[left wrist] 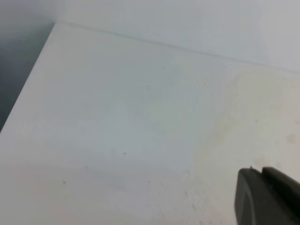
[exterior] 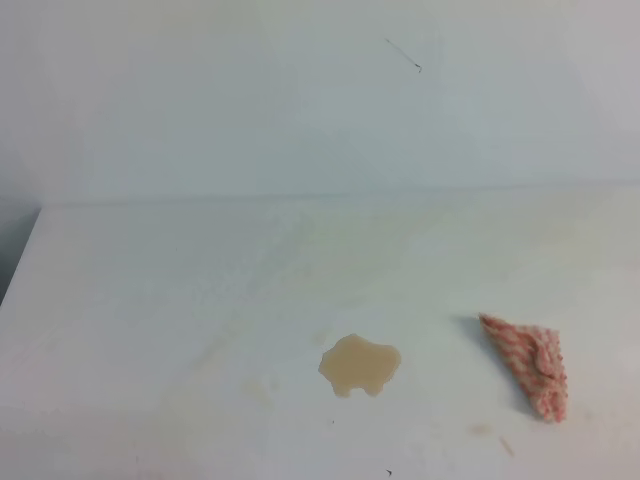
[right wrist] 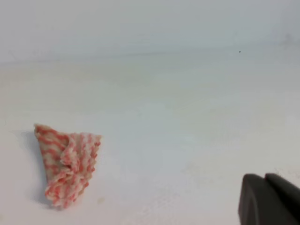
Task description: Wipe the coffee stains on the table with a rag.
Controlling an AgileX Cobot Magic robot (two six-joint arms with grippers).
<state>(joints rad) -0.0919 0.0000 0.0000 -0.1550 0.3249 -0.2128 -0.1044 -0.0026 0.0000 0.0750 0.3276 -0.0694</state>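
Note:
The coffee stain (exterior: 359, 364) is a light-tan lobed puddle on the white table (exterior: 150, 300), front centre in the exterior high view, with faint beige smears (exterior: 250, 385) to its left. The red-and-white checked rag (exterior: 528, 363) lies crumpled to the right of the puddle, apart from it. It also shows in the right wrist view (right wrist: 65, 161), at the lower left. Neither gripper shows in the exterior high view. Only a black fingertip (left wrist: 265, 197) shows in the left wrist view and another black fingertip (right wrist: 267, 199) in the right wrist view, both over bare table and holding nothing that shows.
A white wall (exterior: 300, 90) rises behind the table's back edge. The table's left edge (exterior: 22, 255) drops off to a dark gap. Small tan marks (exterior: 490, 432) lie in front of the rag. Faint yellowish marks (left wrist: 243, 117) cross the tabletop.

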